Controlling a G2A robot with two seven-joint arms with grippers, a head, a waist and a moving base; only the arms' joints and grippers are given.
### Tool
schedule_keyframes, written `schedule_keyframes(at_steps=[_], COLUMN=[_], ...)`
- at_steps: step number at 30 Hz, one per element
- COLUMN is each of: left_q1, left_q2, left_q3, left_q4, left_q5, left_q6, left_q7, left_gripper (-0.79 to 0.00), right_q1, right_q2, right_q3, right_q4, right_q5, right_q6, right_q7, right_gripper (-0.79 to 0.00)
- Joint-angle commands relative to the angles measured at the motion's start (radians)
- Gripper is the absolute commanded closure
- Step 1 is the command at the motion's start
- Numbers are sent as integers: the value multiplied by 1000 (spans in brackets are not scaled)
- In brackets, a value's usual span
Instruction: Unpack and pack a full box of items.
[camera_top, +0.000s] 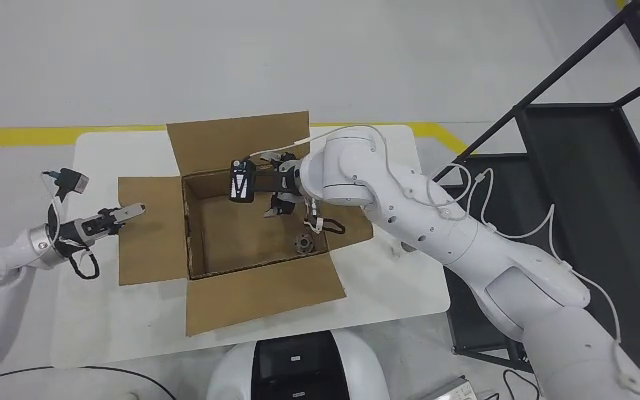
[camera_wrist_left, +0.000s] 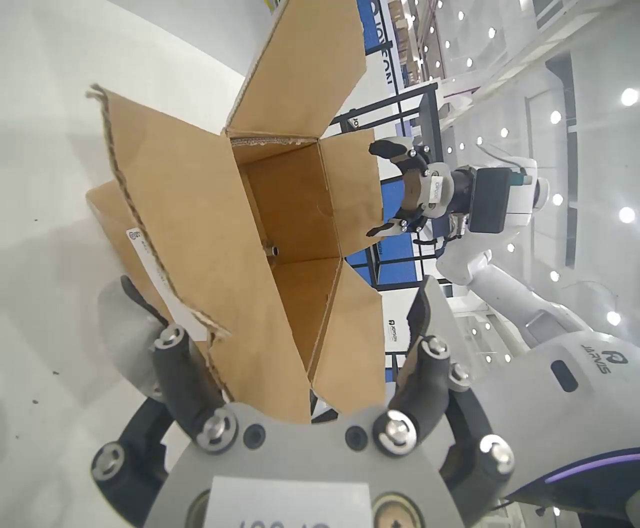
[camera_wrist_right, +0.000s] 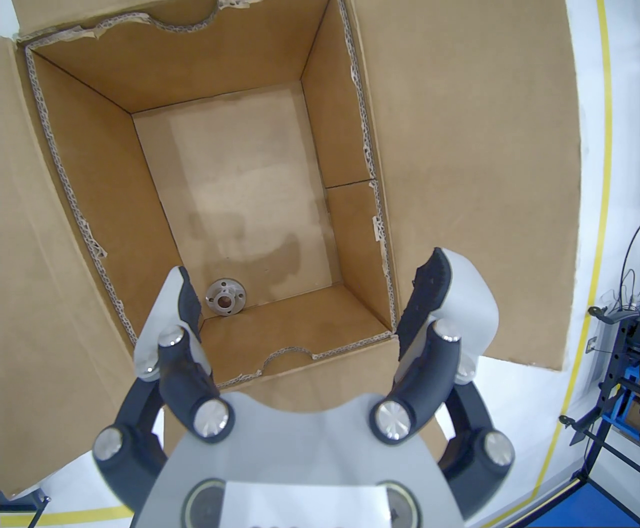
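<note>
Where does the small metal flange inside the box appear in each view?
Top view: metal flange on the floor of the box, near its lower right corner.
Left wrist view: metal flange low inside the box, at a floor corner.
Right wrist view: metal flange in a floor corner.
Shared landmark: the box.

Your top camera looks steeply down on the table (camera_top: 100, 320) and the open box (camera_top: 235, 140), your right wrist camera peers straight into that box from close above, your left wrist camera looks across its flap from beside it, and all three share its inside.
</note>
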Motion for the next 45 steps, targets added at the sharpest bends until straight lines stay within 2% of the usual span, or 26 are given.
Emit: schedule_keyframes(at_steps=[1, 11, 14, 20, 27, 30, 34, 45], left_q1=[-17, -43, -39, -29, -3, 1, 1, 1], left_q2=[-6, -22, -20, -2, 17, 18, 18, 18], left_q3=[15, 64, 48, -34, -130, -135, -135, -135], left_q4=[13, 12, 36, 91, 94, 93, 93, 93], left_q5=[-4, -26, -31, 5, 34, 39, 39, 39], left_q6=[-7, -5, -21, -81, -103, -104, -104, -104], left_q7=[-7, -16, -1, 62, 136, 141, 141, 141], left_gripper=[-785, -785, -785, -785, -785, -785, -785, -785], right_q1=[0, 0, 0, -18, -51, -80, -121, -153], right_q2=[0, 0, 0, 1, 17, 33, 44, 22], right_q3=[0, 0, 0, -2, 32, 37, 33, -57], right_q4=[0, 0, 0, 3, -11, -24, -39, 69], right_q5=[0, 0, 0, -4, 37, 10, -26, -151], right_q6=[0, 0, 0, -10, -28, -41, -48, -89], right_q7=[0, 0, 0, -19, 76, 172, 201, 115], right_gripper=[-785, -785, -785, -785, -785, -785, -785, -785])
